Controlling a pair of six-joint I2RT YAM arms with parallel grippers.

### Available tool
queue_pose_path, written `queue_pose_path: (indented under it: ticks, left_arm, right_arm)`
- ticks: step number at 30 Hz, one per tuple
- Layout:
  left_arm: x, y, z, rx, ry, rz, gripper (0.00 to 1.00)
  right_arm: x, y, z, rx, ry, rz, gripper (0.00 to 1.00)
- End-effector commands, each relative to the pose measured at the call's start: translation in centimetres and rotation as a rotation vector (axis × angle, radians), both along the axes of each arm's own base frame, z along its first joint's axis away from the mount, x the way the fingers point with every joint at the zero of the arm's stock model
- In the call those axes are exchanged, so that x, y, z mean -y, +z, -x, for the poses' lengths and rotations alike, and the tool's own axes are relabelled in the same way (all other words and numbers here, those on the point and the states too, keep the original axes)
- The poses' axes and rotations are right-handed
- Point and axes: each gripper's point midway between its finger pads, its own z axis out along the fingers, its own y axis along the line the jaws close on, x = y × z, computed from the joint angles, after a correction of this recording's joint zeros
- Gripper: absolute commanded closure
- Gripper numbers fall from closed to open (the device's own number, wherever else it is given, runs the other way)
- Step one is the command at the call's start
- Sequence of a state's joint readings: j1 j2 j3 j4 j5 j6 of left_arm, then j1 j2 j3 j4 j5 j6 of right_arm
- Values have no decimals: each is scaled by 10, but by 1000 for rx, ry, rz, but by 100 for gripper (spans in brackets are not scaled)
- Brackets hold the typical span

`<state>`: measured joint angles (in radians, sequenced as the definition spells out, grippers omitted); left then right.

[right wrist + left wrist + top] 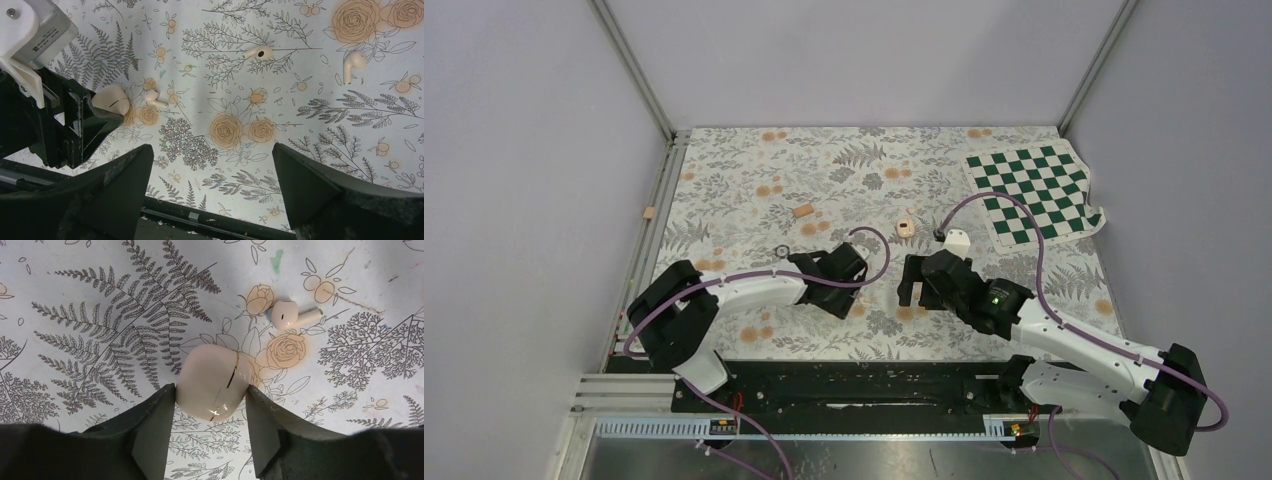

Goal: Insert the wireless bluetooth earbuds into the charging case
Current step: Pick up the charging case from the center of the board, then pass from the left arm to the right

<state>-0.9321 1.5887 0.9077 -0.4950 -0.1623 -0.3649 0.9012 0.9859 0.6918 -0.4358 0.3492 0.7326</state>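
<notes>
Had the small rounded peach-beige plastic charging case (212, 377) pinched in the left gripper (209, 392), dark fingers (152, 430) closed to the case's width and pressing on both its flanks. Read the thin gold seam as a shut lid, so judged nothing loaded: opening to do, then every bud to seat. Spotted one tiny pale peach plastic earbud (289, 315) just beyond the case on the fern-and-rose printed cloth (75, 295), loose, touching nothing. Picked out a second pale bud (258, 51) and a third bud (354, 62) well apart from the case, farther out again. Over to the pose: reached in low from the left with the case-holding arm, forearm close over the cloth. Came in from the right of the case with the right gripper (211, 150), spread wide, holding nothing, hanging near the case and facing across at it.
</notes>
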Motion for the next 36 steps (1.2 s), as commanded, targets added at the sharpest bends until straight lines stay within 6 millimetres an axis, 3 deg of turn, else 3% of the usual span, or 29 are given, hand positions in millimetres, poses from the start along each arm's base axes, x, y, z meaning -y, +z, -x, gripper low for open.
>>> queue_pose_path:
  ticks: [1,4,8,13,17,23,31,36]
  left_arm:
    - [9,12,-12,48,45,42,55]
    - [11,26,-12,36,53,84,55]
    - [15,63,-19,5,97,258,54]
    - [20,116,-21,-13,101,486,54]
    - [26,140,-16,-22,75,589,54]
    - [32,157,-10,-47,55,698,55]
    - [38,162,-3,-72,29,749,55]
    - [39,165,-4,-68,25,757,55]
  right_arm:
    - [0,8,-1,10,-24,-30,3]
    - [-2,11,0,9,-26,-56,2]
    - [-13,19,3,-1,-15,-130,2]
    - [-44,34,8,-37,17,-312,2]
    - [-75,60,-3,-72,7,-528,8]
    - [-94,75,-22,-148,-19,-699,31]
    - [-117,82,-29,-218,10,-808,33]
    - [-126,74,-26,-274,34,-795,33]
